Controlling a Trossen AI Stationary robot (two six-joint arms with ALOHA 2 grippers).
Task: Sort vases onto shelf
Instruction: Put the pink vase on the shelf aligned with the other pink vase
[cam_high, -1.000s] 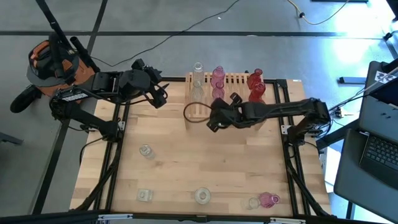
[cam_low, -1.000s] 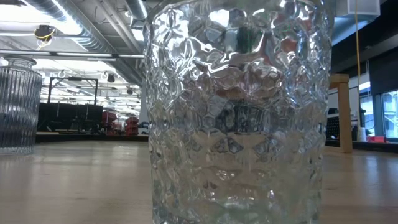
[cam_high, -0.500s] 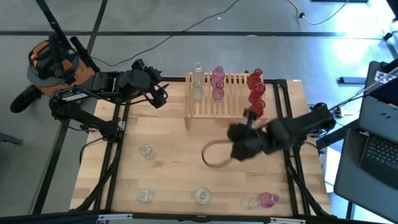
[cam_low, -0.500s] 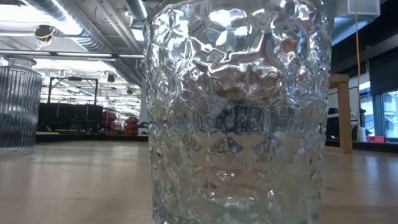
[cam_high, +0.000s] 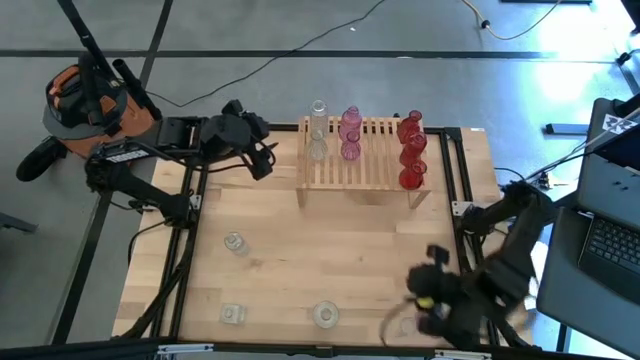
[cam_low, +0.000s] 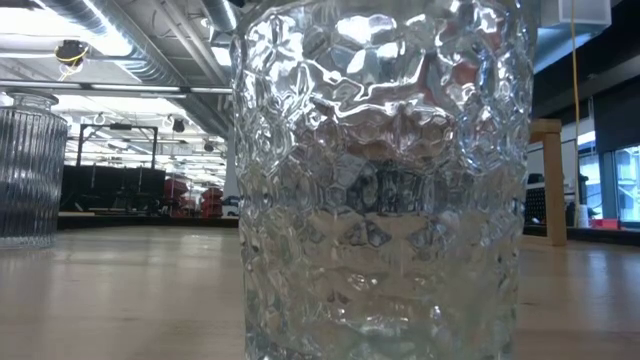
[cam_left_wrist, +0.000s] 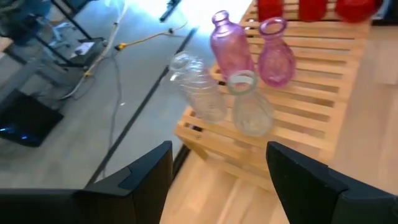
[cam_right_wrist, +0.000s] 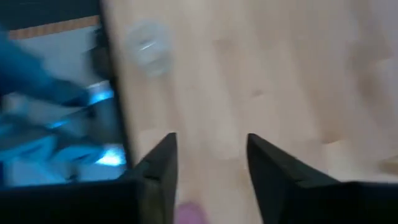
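The wooden shelf (cam_high: 360, 160) stands at the table's far edge, with two clear, two pink and three red vases on its slats. Clear vases stand loose on the table (cam_high: 234, 243), (cam_high: 232, 314), (cam_high: 325, 315). My right gripper (cam_high: 418, 300) hangs open over the near right corner; in the right wrist view (cam_right_wrist: 208, 165) a blurred clear vase (cam_right_wrist: 149, 46) lies ahead and a pink blur (cam_right_wrist: 186, 214) shows at the picture's bottom edge by the fingers. My left gripper (cam_high: 262, 155) waits open at the far left, facing the shelf (cam_left_wrist: 292, 118).
In the low view a dimpled clear vase (cam_low: 380, 180) fills the picture close to the camera, and a ribbed clear one (cam_low: 30, 170) stands to its left. The right arm covers the near right corner. Bare planks (cam_high: 330, 240) lie between the shelf and the near vases.
My right gripper has swung fast from the shelf's front, across the middle of the table, toward the near right corner. My left gripper has shifted a little toward the shelf. None of the vases has visibly moved.
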